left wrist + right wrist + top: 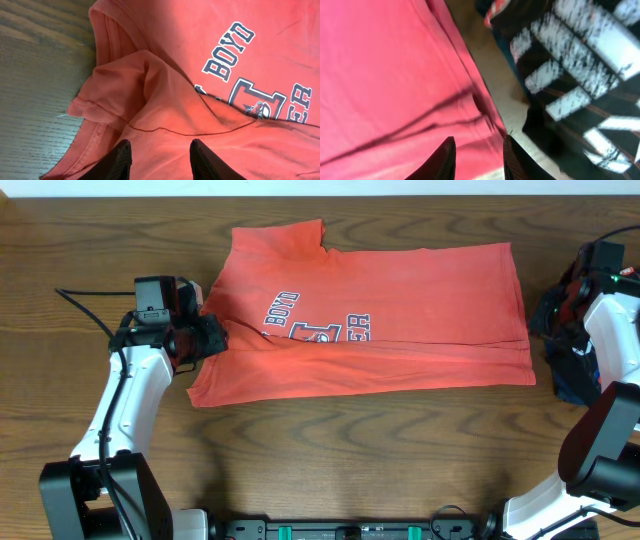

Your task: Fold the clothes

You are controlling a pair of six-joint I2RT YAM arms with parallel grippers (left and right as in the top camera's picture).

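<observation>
One of the clothes is a red-orange T-shirt (400,310), lying flat on the wooden table with its lower half folded up lengthwise. Navy-and-white lettering (227,52) shows on the chest. My left gripper (161,156) hovers over the shirt's left end, by a bunched sleeve (125,85). It is open, with only loose fabric below the gap. My right gripper (477,159) stands open over the shirt's right hem (470,107), holding nothing. In the overhead view the left gripper (208,336) sits at the shirt's left edge.
Dark navy garments with bold white lettering (580,75) are heaped at the table's right edge (560,355), just beyond the shirt's hem and beside the right arm (612,330). Bare wooden table (330,450) runs along the front.
</observation>
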